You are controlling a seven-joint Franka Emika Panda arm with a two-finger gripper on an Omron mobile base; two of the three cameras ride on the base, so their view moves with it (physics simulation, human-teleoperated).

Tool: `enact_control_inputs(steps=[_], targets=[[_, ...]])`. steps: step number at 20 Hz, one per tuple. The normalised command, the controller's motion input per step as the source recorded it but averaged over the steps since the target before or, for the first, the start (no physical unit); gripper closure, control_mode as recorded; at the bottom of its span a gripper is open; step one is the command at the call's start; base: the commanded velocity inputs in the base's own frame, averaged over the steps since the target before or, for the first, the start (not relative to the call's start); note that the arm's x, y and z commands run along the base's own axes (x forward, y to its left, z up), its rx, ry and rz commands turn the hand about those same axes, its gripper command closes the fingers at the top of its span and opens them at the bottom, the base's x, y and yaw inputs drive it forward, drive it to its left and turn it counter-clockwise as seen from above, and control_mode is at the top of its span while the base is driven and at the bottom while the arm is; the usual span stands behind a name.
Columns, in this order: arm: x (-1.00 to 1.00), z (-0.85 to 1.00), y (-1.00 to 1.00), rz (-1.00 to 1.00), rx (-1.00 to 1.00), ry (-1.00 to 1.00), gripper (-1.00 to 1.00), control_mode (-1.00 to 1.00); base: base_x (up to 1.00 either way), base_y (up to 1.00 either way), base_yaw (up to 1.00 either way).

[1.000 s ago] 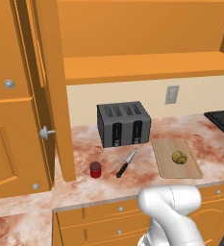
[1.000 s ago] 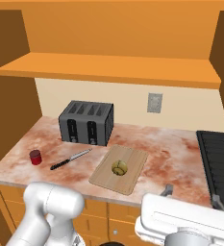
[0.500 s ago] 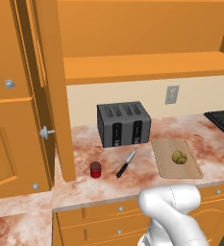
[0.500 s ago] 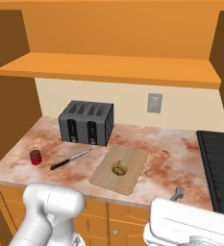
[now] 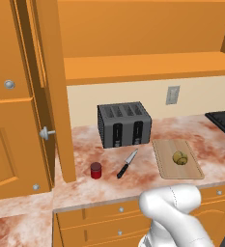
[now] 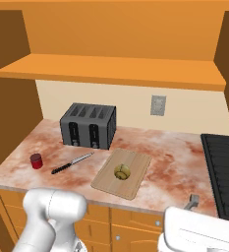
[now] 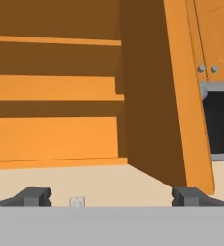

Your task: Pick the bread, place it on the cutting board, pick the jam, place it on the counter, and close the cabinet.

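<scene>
Bread (image 5: 179, 157) sits on the cutting board (image 5: 166, 165), roughly centered, slightly toward its 1 o'clock corner in the left base view. Board lies flat on the counter (image 5: 215, 149), at the toaster's (image 5: 124, 124) 4 o'clock, near but not touching it. Jam (image 5: 96, 170) stands upright on the counter at the toaster's 7 o'clock, well apart from the board. Black-handled knife (image 5: 126, 164) lies between jam and board, blade tip pointing to 1 o'clock toward the toaster.

Right base view, same layout: jam (image 6: 36, 160) at far left, knife (image 6: 71, 163), bread (image 6: 122, 171) on board (image 6: 133, 181), black stovetop (image 6: 225, 170) at the right edge.

Cabinet door (image 5: 50, 87) stands open, edge-on at the left of the left base view; shelf (image 5: 147, 66) inside exposed. Wall outlet (image 5: 172, 94) at the toaster's 2 o'clock.

Gripper (image 7: 111, 196): fingertips (image 7: 34, 195) spread wide apart, nothing between them. Hand view looks up at the open cabinet shelves (image 7: 56, 96) and door edge (image 7: 188, 96).
</scene>
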Motion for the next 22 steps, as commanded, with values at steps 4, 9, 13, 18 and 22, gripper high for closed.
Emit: enact_control_inputs(steps=[4, 9, 13, 18, 22], targets=[[0.0, 0.0, -0.2, 0.0, 0.0, -0.01, -1.0, -1.0, 0.0, 0.0, 0.0], [0.0, 0.03, -0.25, 0.0, 0.0, 0.0, -1.0, -1.0, 0.0, 0.0, 0.0], [0.0, 0.04, -0.24, 0.0, 0.0, 0.0, -1.0, -1.0, 0.0, 0.0, 0.0], [0.0, 0.03, -0.22, 0.0, 0.0, 0.0, -1.0, -1.0, 0.0, 0.0, 0.0], [0.0, 0.0, -0.21, 0.0, 0.0, 0.0, -1.0, -1.0, 0.0, 0.0, 0.0]])
